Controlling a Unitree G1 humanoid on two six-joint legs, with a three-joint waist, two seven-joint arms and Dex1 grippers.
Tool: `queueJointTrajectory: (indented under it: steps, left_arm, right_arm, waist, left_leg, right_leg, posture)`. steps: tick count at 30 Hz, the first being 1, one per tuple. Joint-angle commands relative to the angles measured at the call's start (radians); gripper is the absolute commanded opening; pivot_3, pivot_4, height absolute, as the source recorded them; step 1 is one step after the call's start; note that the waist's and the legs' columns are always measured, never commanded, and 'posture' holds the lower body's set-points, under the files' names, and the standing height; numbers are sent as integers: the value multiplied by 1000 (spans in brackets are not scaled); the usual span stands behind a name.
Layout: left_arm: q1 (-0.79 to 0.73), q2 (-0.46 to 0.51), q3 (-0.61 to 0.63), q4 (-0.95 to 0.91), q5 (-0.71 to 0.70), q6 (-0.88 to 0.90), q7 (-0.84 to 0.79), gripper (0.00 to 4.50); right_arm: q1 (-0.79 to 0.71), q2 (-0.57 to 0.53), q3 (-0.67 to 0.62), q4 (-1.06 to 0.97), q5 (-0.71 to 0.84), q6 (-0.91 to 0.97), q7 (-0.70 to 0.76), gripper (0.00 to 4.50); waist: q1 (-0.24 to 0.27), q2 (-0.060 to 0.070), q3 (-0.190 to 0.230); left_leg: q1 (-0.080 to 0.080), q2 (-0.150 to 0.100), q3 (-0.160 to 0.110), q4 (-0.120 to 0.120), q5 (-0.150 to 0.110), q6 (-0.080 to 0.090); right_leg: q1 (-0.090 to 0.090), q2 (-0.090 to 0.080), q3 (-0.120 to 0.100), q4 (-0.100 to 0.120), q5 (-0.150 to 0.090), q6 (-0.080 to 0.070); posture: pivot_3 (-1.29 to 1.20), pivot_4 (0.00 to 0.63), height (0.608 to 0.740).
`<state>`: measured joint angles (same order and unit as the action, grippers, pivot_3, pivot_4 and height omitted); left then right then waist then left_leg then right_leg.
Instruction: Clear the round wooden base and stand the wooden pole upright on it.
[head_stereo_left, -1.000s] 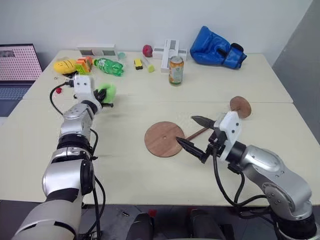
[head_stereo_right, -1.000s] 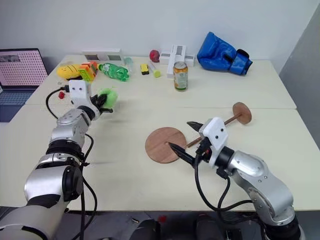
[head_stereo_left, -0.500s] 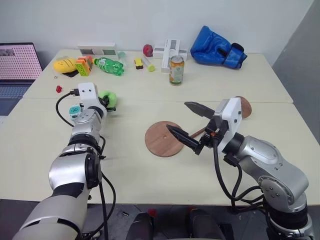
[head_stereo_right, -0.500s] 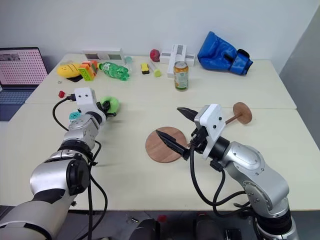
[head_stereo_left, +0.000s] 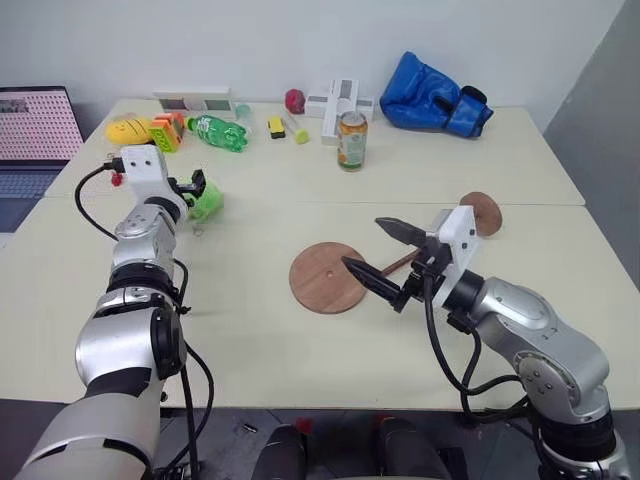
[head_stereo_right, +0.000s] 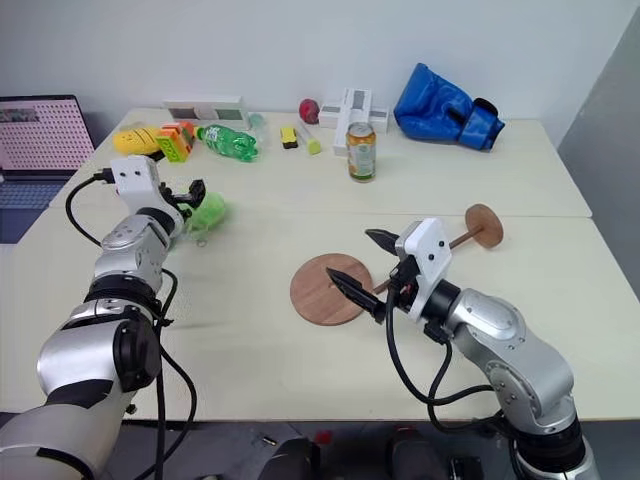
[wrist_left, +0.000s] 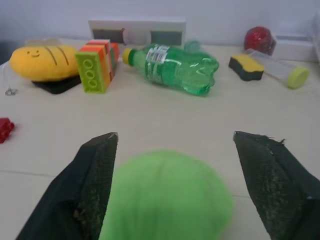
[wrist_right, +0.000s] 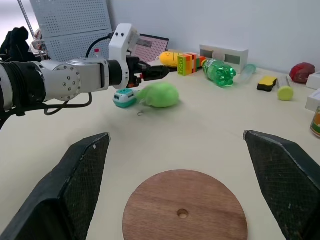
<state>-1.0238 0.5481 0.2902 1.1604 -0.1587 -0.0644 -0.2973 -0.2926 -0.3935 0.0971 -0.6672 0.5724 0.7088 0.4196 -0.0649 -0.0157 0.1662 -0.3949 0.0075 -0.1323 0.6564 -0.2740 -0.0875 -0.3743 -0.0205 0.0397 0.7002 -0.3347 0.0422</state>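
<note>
The round wooden base (head_stereo_left: 328, 277) lies flat at the table's middle, its centre hole (wrist_right: 182, 214) showing and nothing on it. The wooden pole (head_stereo_left: 425, 251) lies on the table to the right of the base, with its fixed disc (head_stereo_left: 483, 212) at the far end. My right gripper (head_stereo_left: 366, 244) hovers open over the base's right edge and the rod's near end, holding nothing. At the left, my left gripper (wrist_left: 175, 135) stands open just above a soft green ball (wrist_right: 157, 95), which rests on the table.
Along the table's back are a laptop (head_stereo_left: 35, 125), a yellow plush (head_stereo_left: 130, 130), a toy brick block (wrist_left: 95, 66), a green bottle (head_stereo_left: 218, 133), a drink can (head_stereo_left: 351, 140), a white cross-shaped block (head_stereo_left: 340, 100) and a blue boxing glove (head_stereo_left: 435, 95). A small teal gadget (wrist_right: 125, 98) lies beside the ball.
My left gripper has opened and let go of the green ball, which now lies on the table, and the hand has risen a little. The right gripper stays open over the base.
</note>
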Motion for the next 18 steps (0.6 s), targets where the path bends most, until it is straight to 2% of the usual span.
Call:
queueJointTrajectory:
  steps: [1, 5, 8, 15, 18]
  left_arm:
    - [4, 26, 6, -72, -13, 23, -26, 4462]
    - [7, 15, 19, -113, -29, 47, -32, 4462]
    - [14, 9, 31, -210, -75, 97, -97, 4462]
    - [176, 26, -80, -680, -175, 363, -359, 4462]
    - [270, 34, -197, -968, -250, 476, -536, 4462]
  right_arm:
    - [-14, 5, -14, 1, 7, -32, 20, 4500]
    - [-26, 3, -20, 19, 8, -35, 34, 4500]
    - [4, -9, -58, 12, 21, -23, 23, 4500]
    - [188, -59, -243, -19, 87, 61, -31, 4500]
    - [203, -8, -392, 73, 192, 153, -138, 4500]
  waist:
    - [-1, 0, 0]
    - [-3, 0, 0]
    - [-6, 0, 0]
    - [-1, 0, 0]
    - [3, 0, 0]
  left_leg:
    - [0, 0, 0, 0, 0, 0]
    - [0, 0, 0, 0, 0, 0]
    - [0, 0, 0, 1, 0, 0]
    - [-2, 0, -1, 2, 0, 0]
    - [-2, 0, 0, 3, 0, 0]
  right_leg:
    - [0, 0, 0, 0, 0, 0]
    - [0, 0, 0, 1, 0, 0]
    - [0, 0, 0, 1, 0, 0]
    - [0, 0, 0, 0, 0, 0]
    - [0, 0, 1, 2, 0, 0]
  posture:
    - [0, 150, 740]
    - [0, 150, 740]
    - [0, 150, 740]
    - [0, 150, 740]
    - [0, 150, 740]
